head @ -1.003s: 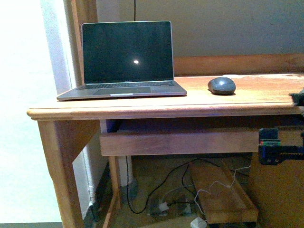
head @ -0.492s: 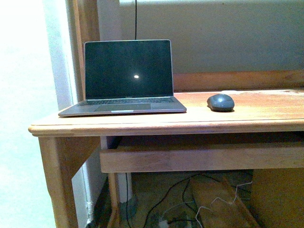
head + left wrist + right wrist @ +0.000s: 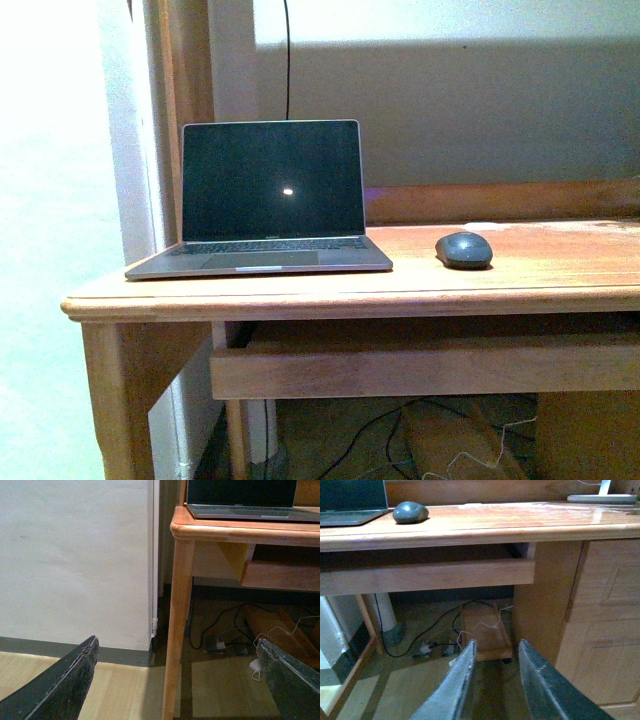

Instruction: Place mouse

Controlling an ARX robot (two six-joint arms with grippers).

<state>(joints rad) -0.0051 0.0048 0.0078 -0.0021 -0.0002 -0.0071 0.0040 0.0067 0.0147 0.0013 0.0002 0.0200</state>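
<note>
Plainly, the mouse (image 3: 464, 250) is already set down on the desk (image 3: 300, 295), just to the right of the open laptop (image 3: 268, 205) and apart from it, so the placing is judged as good as done. Neither arm is seen in the front view. From the wrist views both arms are hung low in front of the desk, well apart from the mouse. The left gripper (image 3: 175, 680) is spread wide, with nothing between its fingers (image 3: 60, 685). The right gripper (image 3: 495, 685) is held nearly closed, a narrow gap being left, and nothing is pinched in it.

To finish the step well, the arms are best kept low and clear of the desk edge, so that the mouse is not nudged. If a correction is wanted, the mouse is best approached from above and gripped across its narrow sides, since its domed back offers little hold.

The mouse is a small, dark grey oval with a smooth, faintly glossy shell; it is judged light and apt to slide on the polished top. The desk is made of warm, varnished wood with a rounded front edge, and a sheen is shown toward the right. The laptop is thin, grey and metallic, its screen dark save for one small bright spot. Under the desk, loose cables (image 3: 445, 635) are trailed over the floor.
</note>
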